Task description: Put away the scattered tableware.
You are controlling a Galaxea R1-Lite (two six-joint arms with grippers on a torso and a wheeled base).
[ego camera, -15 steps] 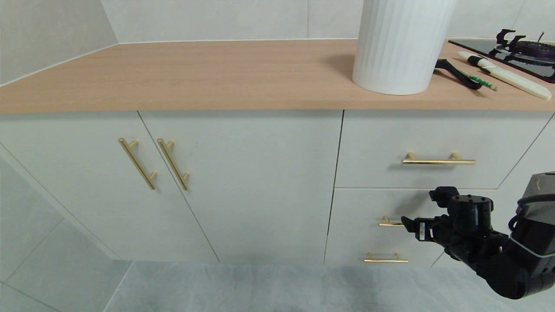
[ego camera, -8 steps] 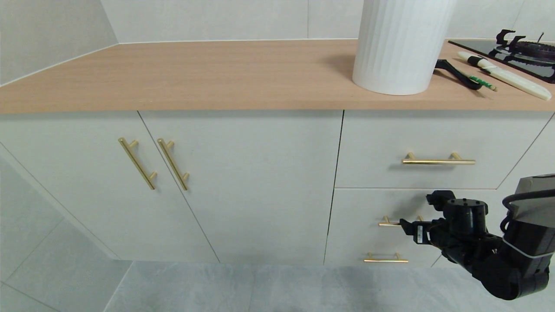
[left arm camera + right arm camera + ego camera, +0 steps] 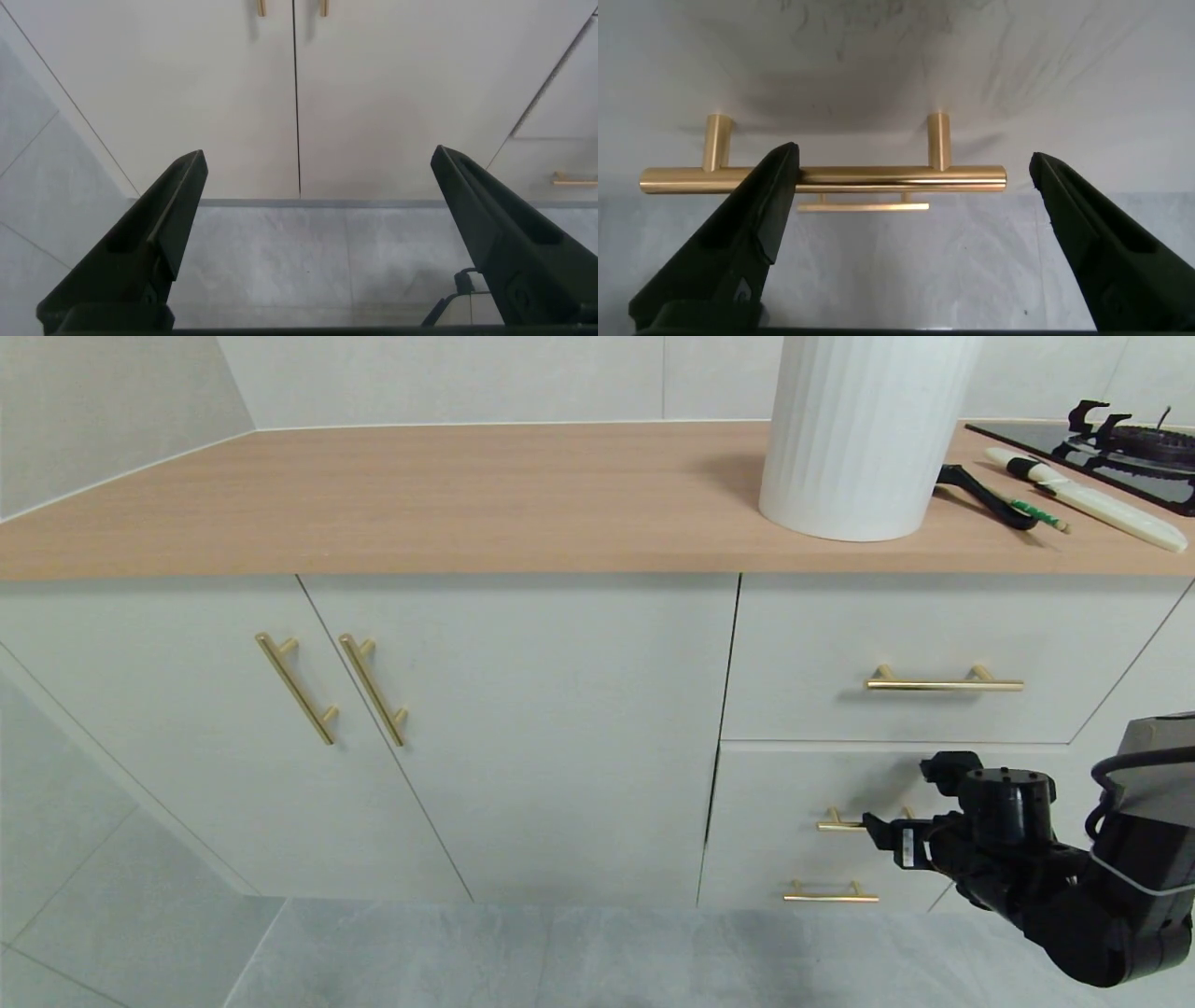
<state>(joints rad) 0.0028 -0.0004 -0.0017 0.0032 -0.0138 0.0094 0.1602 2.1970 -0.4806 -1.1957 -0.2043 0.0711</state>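
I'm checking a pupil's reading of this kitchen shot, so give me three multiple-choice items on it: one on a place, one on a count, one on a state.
1. Where is the right gripper?
A. Over the counter
B. At the middle drawer handle
C. At the cabinet doors

2. How many gold handles does the drawer stack carry?
A. Two
B. Five
C. Three

3. How do the right gripper's fingers stand?
A. Open
B. Shut on the handle
C. Shut on a spoon

Key: 1 B, the right wrist view has that handle just beyond the fingers; 2 C, the head view shows a top handle, the middle one and a bottom handle; 3 A, a wide gap separates them.
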